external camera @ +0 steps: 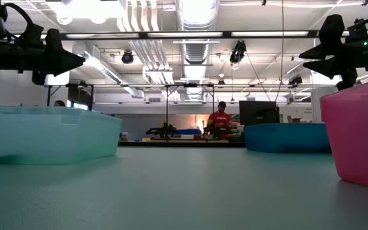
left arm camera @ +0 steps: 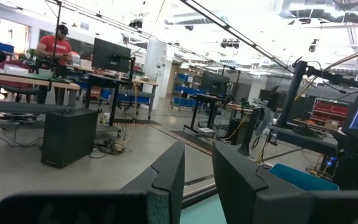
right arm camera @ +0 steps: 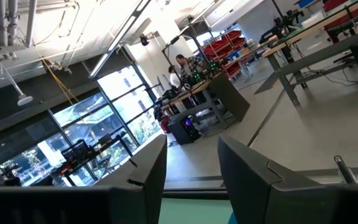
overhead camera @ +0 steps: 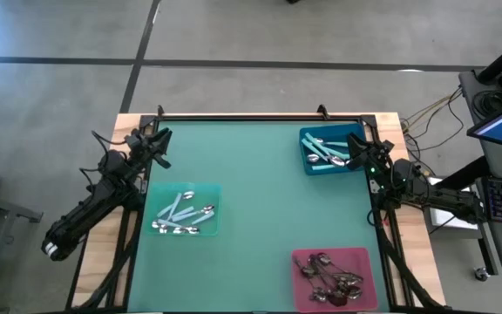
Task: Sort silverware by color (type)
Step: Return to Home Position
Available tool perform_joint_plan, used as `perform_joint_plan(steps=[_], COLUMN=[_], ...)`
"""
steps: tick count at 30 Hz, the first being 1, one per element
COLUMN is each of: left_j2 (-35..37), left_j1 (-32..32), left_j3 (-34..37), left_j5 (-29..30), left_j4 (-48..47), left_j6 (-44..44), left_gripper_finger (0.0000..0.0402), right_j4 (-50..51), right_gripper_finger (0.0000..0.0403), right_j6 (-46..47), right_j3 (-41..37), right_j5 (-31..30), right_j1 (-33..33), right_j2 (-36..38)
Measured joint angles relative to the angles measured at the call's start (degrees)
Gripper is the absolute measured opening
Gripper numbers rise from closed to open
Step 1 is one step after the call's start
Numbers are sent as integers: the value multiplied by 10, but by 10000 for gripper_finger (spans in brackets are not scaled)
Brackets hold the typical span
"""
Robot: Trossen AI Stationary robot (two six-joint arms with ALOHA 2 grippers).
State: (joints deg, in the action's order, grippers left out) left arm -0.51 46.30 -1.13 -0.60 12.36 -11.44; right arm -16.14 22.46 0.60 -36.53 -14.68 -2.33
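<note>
The mat [overhead camera: 260,192] looks smooth and matt, with bare pale wood [overhead camera: 127,122] framing its edge. On the mat, the pale teal tray [external camera: 50,134] looks like slightly see-through plastic, and the blue tray [external camera: 286,137] and pink tray [external camera: 356,140] like smooth plastic with a dull sheen. The spoons [overhead camera: 181,218] have glossy metal bowls.

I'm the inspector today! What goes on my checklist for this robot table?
Surface: green mat, no loose spoons.
Job's things: pale-handled spoons in pale tray; teal-handled spoons in blue bin; dark spoons in red bin.
Clutter: nothing seen.
End effectors: left end effector and right end effector both open, empty, raised at the mat's sides.
Cables: loose wires beyond the table's right edge.
Surroundings: person in red at a far desk.
</note>
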Motion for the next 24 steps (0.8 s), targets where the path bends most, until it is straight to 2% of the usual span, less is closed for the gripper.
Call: perform_joint_plan(steps=[24], left_j2=[0], left_j1=[0], left_j3=[0], left_j5=[0], left_j4=[0], left_j6=[0], left_gripper_finger=[66], right_j4=[0], right_gripper_finger=[128], right_j6=[0], right_j3=[0], right_j5=[0], right_j1=[0], right_j2=[0])
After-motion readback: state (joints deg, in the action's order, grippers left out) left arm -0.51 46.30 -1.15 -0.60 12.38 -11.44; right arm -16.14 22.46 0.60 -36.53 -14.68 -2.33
